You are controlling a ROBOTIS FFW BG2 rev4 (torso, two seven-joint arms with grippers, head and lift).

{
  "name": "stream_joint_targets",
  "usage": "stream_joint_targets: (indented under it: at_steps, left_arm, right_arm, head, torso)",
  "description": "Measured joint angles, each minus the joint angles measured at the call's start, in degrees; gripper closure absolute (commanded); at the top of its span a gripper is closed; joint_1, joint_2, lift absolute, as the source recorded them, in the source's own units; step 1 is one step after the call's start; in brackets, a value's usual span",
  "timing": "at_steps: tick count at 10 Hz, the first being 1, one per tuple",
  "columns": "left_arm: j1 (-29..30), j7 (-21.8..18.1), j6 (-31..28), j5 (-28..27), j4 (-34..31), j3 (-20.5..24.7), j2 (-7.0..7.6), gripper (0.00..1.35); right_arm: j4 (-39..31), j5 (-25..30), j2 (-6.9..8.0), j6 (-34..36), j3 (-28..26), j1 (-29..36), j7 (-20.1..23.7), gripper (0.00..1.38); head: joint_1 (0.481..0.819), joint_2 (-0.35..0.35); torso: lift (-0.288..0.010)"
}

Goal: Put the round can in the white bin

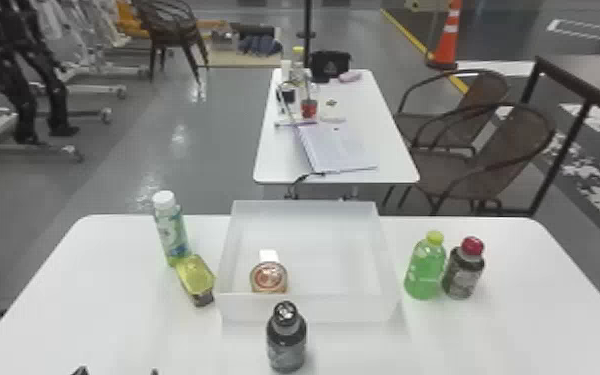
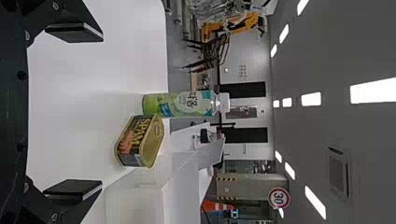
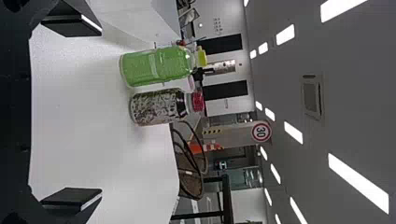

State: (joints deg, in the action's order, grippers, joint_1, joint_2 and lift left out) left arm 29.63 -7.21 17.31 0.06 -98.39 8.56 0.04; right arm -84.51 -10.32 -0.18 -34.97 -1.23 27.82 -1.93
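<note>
1. The left fingers [image 2: 74, 33], nearer the can, are apart at the head view's lower left; the right fingers [image 3: 71, 26] are apart too.
2. From the left fingers, the yellow can [image 1: 195, 274] lies up and right in that view, long axis slanting upper left to lower right.
3. Gold-lidded, round-cornered, it's probably the task's, just beside the white bin [image 1: 309, 308]; a round-faced item [image 1: 269, 278] sits inside.

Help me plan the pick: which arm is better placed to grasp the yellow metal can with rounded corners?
Left, I'd judge. The yellow metal can sits left of the white plastic bin, ahead of the open jaws of the left gripper. The right gripper faces the green plastic bottle right of it.
</note>
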Motion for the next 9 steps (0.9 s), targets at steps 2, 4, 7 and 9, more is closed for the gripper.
stream_joint_targets:
  at_steps: [2,4,7,9]
  left_arm:
    - [-0.37,-0.53,-0.17,-0.14,0.31,-0.12,-0.03,0.19]
    - [-0.75,-0.76,-0.18,-0.22,0.53,-0.33,-0.04,0.19]
    - [-0.89,-1.00,0.08,-0.25,0.57,-0.41,-0.04,0.19]
    - [-0.84,-1.05,0.18,-0.19,0.57,-0.63,-0.04,0.19]
  right_arm:
    - [0.11,-0.22,0.00,-0.07,0.00,-0.05,0.00,0.09]
    - [0.13,-0.37,0.00,-0.25,0.00,-0.08,0.00,0.09]
    - [0.07,-0.47,0.00,-0.27,0.00,-0.05,0.00,0.09]
    - [0.05,-0.58,0.00,-0.27,0.00,-0.05,0.00,0.09]
  head:
    - [0.549,0.000]
    - [0.549,0.000]
    - [0.549,0.000]
    - [0.549,0.000]
  torso:
    - [-0.100]
    - [-0.100]
    - [-0.100]
    - [-0.100]
